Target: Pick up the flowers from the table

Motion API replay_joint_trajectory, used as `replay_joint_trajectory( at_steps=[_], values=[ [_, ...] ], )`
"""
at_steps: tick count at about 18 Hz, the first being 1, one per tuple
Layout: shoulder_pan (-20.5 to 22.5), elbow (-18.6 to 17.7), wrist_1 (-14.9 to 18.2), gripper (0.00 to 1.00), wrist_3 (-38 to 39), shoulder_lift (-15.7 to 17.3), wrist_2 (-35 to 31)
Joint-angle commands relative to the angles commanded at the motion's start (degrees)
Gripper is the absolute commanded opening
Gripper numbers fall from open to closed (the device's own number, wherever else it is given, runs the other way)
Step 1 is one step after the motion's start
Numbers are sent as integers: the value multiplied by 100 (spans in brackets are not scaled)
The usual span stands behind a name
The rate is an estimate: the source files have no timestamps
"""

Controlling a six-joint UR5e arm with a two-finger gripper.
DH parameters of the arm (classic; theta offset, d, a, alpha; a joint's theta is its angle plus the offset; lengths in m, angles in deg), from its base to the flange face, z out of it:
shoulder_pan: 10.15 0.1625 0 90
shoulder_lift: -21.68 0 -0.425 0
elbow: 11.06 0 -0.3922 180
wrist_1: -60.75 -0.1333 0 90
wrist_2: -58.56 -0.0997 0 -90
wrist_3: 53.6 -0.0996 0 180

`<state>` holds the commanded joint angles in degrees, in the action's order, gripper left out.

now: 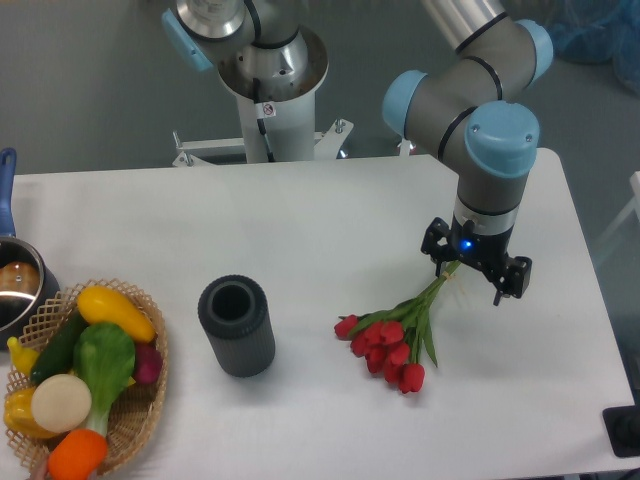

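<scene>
Hanging over the right part of the table [330, 215], the gripper [470, 276] points straight down at the stem end of the flowers [392, 340]. Its dark fingers are spread, above the stems; the pale green stems run up and vanish right beneath it.

From there the bunch slants down and to the left. Green leaves fan out midway, and the red buds cluster at the lower end, apparently resting on the white tabletop. The flowers look to be lying free of the gripper, with the heads not yet clear of the surface.

So the gripper seems to be open and well above the bundled stems. Picking up the flowers calls for lowering the open fingers before a snug close on the thin stems, which could slip or splay. After that comes a straight lift, high enough for the hanging buds to leave the table.

Farther left, well apart from the flowers, a dark cylinder [237, 326] stands upright with its open top showing. At the far left sits a basket [135, 425] of toy vegetables, and beside it a pot [18, 285] at the edge.
</scene>
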<state>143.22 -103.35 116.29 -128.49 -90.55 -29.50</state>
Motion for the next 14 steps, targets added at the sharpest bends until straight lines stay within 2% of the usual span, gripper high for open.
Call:
replay_joint_trajectory(
  at_steps=[7, 12, 14],
  values=[
    [-404, -404, -26, 100, 26, 96, -141],
    [-571, -764, -474, 100, 62, 53, -150],
    [-642, -817, -527, 100, 123, 35, -158]
  ],
)
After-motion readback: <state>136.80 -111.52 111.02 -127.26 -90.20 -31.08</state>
